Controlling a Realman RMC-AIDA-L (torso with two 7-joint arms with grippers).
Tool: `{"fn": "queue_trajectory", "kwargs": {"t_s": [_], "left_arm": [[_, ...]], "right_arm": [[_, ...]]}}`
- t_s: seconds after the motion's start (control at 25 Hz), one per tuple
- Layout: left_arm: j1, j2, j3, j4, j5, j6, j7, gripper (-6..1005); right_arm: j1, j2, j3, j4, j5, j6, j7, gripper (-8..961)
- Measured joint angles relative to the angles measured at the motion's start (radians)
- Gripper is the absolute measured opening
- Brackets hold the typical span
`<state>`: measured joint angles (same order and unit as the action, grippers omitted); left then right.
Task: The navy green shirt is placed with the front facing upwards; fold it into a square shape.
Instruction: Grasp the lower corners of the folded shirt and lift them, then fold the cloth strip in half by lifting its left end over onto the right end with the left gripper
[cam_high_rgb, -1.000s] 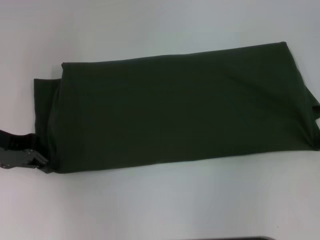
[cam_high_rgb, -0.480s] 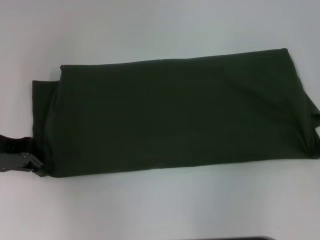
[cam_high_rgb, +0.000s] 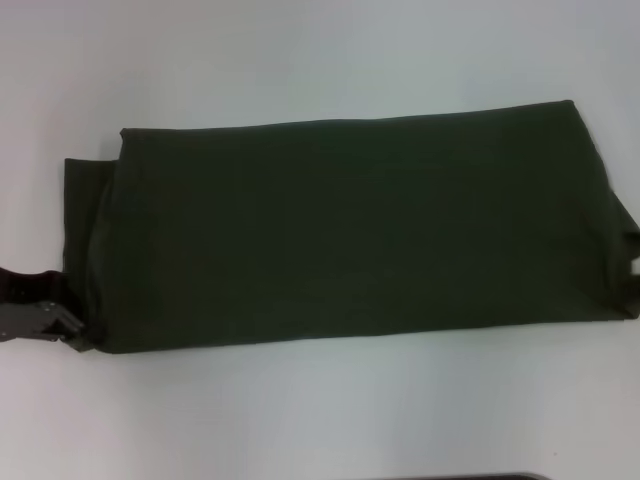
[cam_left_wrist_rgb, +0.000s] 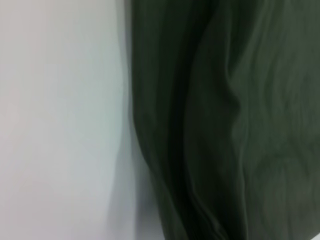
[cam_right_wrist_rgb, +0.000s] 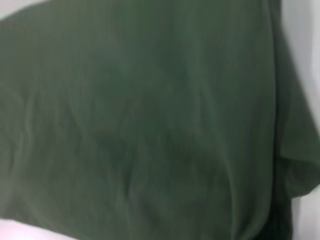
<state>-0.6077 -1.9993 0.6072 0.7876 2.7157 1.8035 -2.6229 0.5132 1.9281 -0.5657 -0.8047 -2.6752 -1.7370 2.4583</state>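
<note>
navy green shirt (cam_high_rgb: 350, 230) shifted slightly, left tool (cam_high_rgb: 70, 328) at same height (near corner)

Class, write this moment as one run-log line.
navy green shirt: folded into long band on table | left gripper: at band's near-left corner | right gripper: unseen | square: not yet

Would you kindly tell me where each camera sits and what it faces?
Head view: on the robot's head, looking down at the navy green shirt on the table; left gripper shows at the shirt's near left corner.
Left wrist view: shirt edge beside table; no robot parts.
Right wrist view: shirt fabric; no robot parts.
Shared: the shirt.
</note>
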Motion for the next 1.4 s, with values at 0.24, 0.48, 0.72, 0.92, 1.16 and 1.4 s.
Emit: {"fn": "queue_trajectory", "kwargs": {"t_s": [0.24,0.48,0.72,0.92,1.16,1.4], "left_arm": [[0.007,0.008,-0.097,0.006,-0.008,0.010,0.013,109],[0.012,0.026,-0.145,0.033,-0.001,0.018,0.024,243],[0.014,0.043,-0.153,0.076,0.000,0.019,0.028,503],[0.011,0.059,-0.267,0.098,-0.126,0.037,0.095,588],[0.021,0.070,-0.330,-0.033,-0.429,0.102,0.261,583],[0.031,0.054,-0.245,-0.042,-0.435,0.076,0.218,579]], "right_arm": [[0.008,-0.012,0.051,0.006,0.003,-0.001,-0.012,91],[0.011,-0.024,0.102,0.002,0.020,-0.009,-0.043,138],[0.011,-0.051,0.110,0.000,0.070,-0.017,-0.043,324],[0.012,-0.084,0.131,0.007,0.255,-0.016,-0.065,533],[0.046,-0.101,0.128,0.119,0.419,0.041,-0.151,672],[0.093,-0.089,0.131,0.180,0.424,0.063,-0.218,681]]}}
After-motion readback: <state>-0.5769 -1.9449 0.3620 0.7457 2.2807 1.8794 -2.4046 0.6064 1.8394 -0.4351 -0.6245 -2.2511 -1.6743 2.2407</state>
